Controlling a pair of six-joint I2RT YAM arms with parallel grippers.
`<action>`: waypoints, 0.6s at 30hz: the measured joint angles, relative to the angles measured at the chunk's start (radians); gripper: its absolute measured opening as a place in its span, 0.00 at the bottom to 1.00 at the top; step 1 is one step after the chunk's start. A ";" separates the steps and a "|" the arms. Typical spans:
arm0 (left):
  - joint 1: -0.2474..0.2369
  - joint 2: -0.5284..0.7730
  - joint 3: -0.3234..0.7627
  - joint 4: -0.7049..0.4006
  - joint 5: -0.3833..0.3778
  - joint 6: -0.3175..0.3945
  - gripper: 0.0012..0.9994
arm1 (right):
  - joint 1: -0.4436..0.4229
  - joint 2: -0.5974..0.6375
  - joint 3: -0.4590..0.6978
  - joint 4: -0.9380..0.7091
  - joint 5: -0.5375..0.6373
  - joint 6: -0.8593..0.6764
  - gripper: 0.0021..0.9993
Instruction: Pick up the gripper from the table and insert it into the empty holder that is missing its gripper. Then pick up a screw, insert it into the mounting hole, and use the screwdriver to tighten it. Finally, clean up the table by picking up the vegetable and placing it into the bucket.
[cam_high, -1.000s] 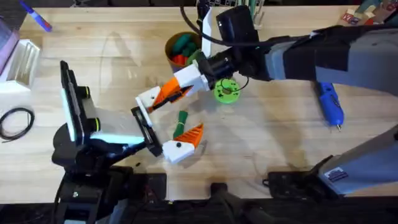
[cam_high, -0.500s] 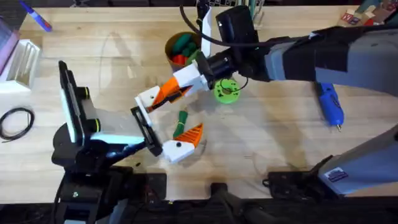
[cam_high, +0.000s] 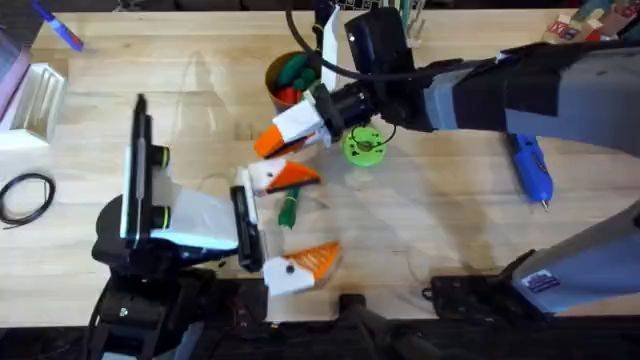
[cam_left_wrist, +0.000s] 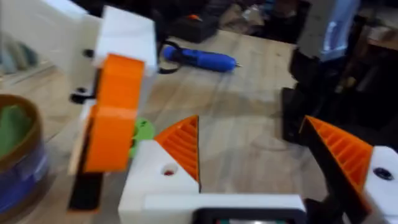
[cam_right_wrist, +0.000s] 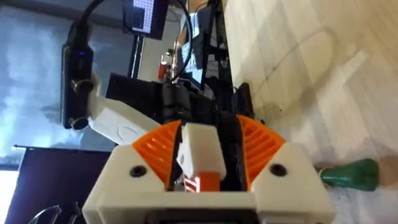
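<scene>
2 end effectors mid-table: left end effector (cam_high: 283, 223) released, right end effector (cam_high: 272, 142) open and empty.

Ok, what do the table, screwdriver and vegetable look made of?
Table: pale wood with a matte finish; grain lines run along it.
Screwdriver: the blue body looks like smooth plastic, and the thin bit at its end looks like metal.
Vegetable: dark green, evenly coloured and slightly glossy, so probably moulded plastic, though rubber can't be ruled out.
</scene>
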 joint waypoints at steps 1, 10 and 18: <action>-0.015 0.000 0.000 -0.003 0.033 0.001 0.99 | 0.005 0.000 0.001 0.000 0.001 -0.001 0.54; -0.023 0.000 -0.003 -0.014 0.148 0.002 0.99 | 0.011 0.000 0.001 -0.032 0.062 -0.027 0.89; -0.023 0.000 -0.004 -0.015 0.162 0.002 0.99 | -0.029 -0.144 0.001 -0.412 0.370 -0.225 0.92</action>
